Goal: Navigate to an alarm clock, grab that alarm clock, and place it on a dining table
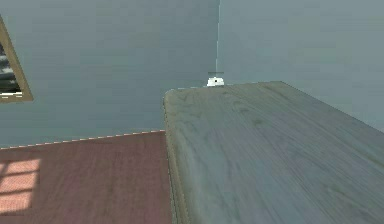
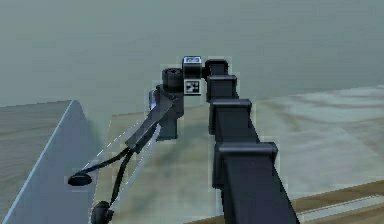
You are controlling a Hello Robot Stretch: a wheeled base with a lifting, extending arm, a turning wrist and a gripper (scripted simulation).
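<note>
A small white thing with a dark mark [image 1: 213, 80] sits at the far edge of a grey wooden table [image 1: 270, 150], near the corner of the room. In the arm side view the dark arm [image 2: 240, 150] rises from the bottom edge over the tabletop [image 2: 330, 125]. The gripper [image 2: 90, 195] points down toward the lower left, its thin fingers [image 2: 130, 150] ending in dark pads. Only bare surface shows behind its far end, so it holds nothing.
A reddish wooden floor [image 1: 90, 180] lies left of the table. A framed picture hangs on the blue-grey wall at the forward view's left. A blue-grey slanted face [image 2: 45, 165] borders another wooden surface [image 2: 25, 125] at the arm side view's left.
</note>
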